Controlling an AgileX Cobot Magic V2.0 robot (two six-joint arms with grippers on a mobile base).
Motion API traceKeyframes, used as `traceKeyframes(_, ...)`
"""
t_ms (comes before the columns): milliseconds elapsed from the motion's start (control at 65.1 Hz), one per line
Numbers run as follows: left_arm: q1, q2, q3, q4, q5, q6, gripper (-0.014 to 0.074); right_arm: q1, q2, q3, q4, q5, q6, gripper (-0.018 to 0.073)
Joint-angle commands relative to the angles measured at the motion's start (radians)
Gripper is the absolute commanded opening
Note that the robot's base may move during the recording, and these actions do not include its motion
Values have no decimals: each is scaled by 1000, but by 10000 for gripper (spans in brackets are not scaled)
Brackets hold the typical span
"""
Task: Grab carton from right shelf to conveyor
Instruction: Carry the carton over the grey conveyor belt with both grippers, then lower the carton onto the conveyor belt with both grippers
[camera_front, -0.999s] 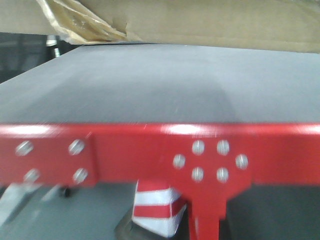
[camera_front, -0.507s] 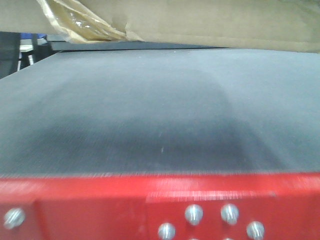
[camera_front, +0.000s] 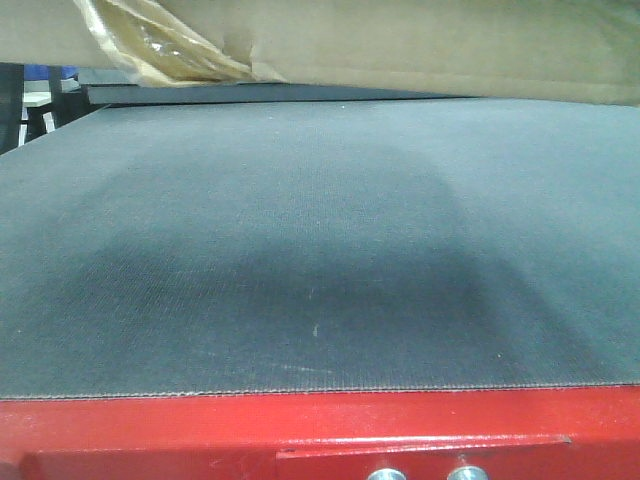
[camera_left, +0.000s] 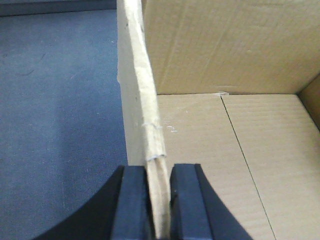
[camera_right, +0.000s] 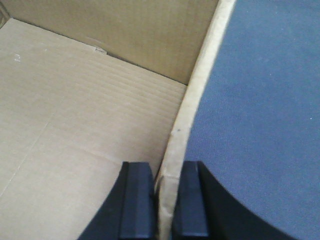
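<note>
Left wrist, jaws clamping carton (camera_left: 225, 60) wall (right likewise), over conveyor (camera_left: 55, 100).

1 carton (camera_front: 400, 45), w/ 1 tape strip (camera_front: 150, 45) on it. 1 conveyor (camera_front: 320, 250), 1 red frame (camera_front: 150, 430) along its near edge, 2 silver bolts (camera_front: 467, 472) showing. 2 grippers: left gripper (camera_left: 160, 200), right gripper (camera_right: 167, 200); 4 black fingers (camera_left: 132, 205) total.

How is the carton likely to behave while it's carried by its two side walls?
Probably light: the carton looks empty inside in both wrist views. Its walls may flex or crease, since the left gripper and right gripper each pinch only a thin corrugated top edge. The peeling tape hints the bottom flap could sag.
</note>
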Motion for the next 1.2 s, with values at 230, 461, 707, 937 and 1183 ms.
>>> traceKeyframes(230, 1, -16, -8, 51, -57, 7, -10, -4, -14, -3, -36, 0, -25, -67)
traceKeyframes(461, 1, -16, -8, 51, -57, 7, -10, -4, -14, -3, -36, 0, -25, -67)
traceKeyframes(707, 1, -16, -8, 51, -64, 7, -10, -4, -14, -3, -36, 0, -25, -67)
traceKeyframes(937, 3, -12, -6, 19, -55, 7, -10, -4, -9, -7, -30, -27, -25, -67)
traceKeyframes(1183, 48, 35, 48, -3, -49, -26, -10, -11, 109, -87, -34, -76, -25, -67)
